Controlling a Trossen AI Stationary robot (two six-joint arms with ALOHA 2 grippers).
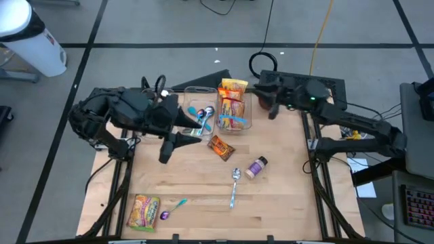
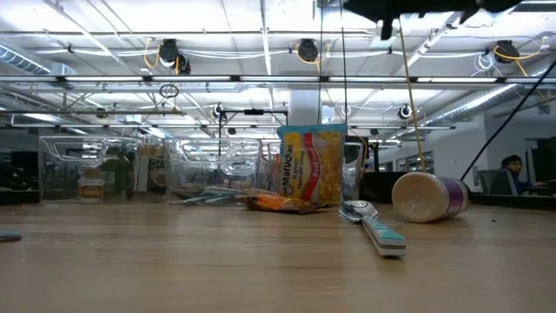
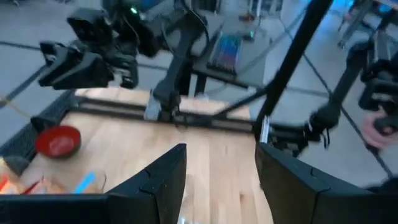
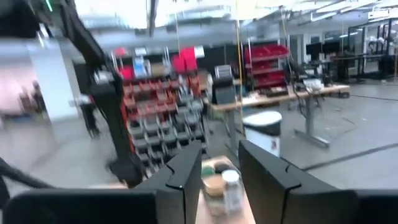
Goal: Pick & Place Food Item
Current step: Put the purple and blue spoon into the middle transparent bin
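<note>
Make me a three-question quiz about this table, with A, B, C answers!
1. Where is the small orange snack packet?
A. Inside the clear bin
B. On the table, just outside the clear bin
C. On the floor

2. What colour is the label on the little jar?
A. Purple
B. Green
C. Black

3. How is the left tool?
A. Shut on a spoon
B. Holding the jar
C. Open, with nothing in it

Answers:
1 B: the packet lies on the bare wood next to the bin's wall.
2 A: the jar lies on its side and its band shows purple.
3 C: the left wrist view shows only bare table in the gap between the fingers.
</note>
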